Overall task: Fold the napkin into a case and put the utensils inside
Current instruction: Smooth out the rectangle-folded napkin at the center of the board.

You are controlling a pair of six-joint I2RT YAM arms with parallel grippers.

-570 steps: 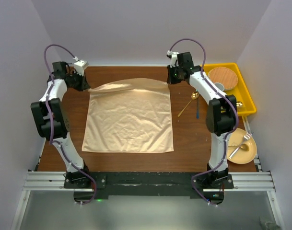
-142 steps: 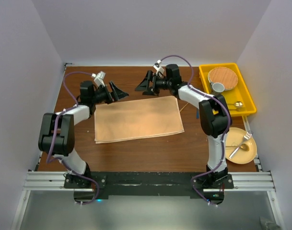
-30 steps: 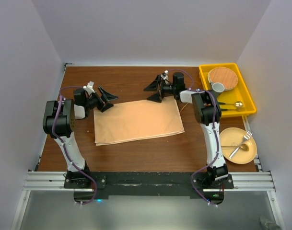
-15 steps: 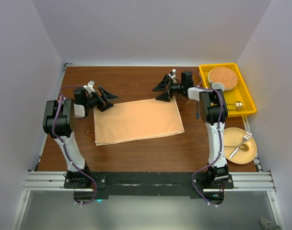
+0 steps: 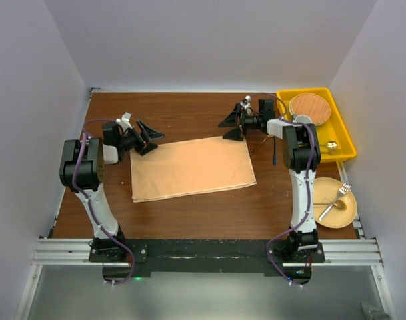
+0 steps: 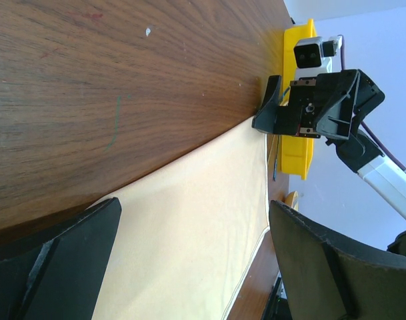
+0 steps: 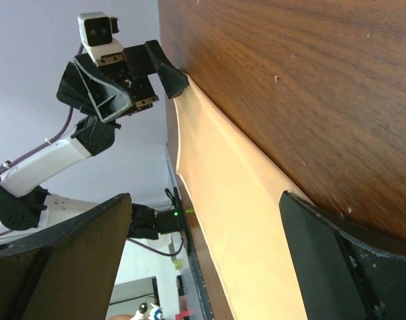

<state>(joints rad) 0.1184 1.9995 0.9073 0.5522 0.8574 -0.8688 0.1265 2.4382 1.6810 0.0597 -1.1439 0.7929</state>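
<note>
Peach satin napkin [image 5: 193, 168] lies flat on the wooden desk [image 5: 183, 110], folded to a wide rectangle and slightly skewed.

Left jaws: released and spread wide at the napkin's far-left corner. In the left wrist view the fingers [image 6: 56, 260] frame the cloth's far edge and grip nothing.

Right jaws: released likewise, at the napkin's far-right corner. Contact with the cloth cannot be told.

Utensils: the blue-handled piece [image 5: 274, 153] lies on the desk just right of the napkin's far-right corner. A gold piece [image 5: 255, 148] sits between it and the napkin, mostly hidden by the right arm.

Yellow tray [image 5: 345, 137] is further right of the napkin, holding a round wood-toned plate [image 5: 309, 107]. Yellow plate [image 5: 349, 215] with a fork [image 5: 335, 203] is right of the napkin's near-right corner.
</note>
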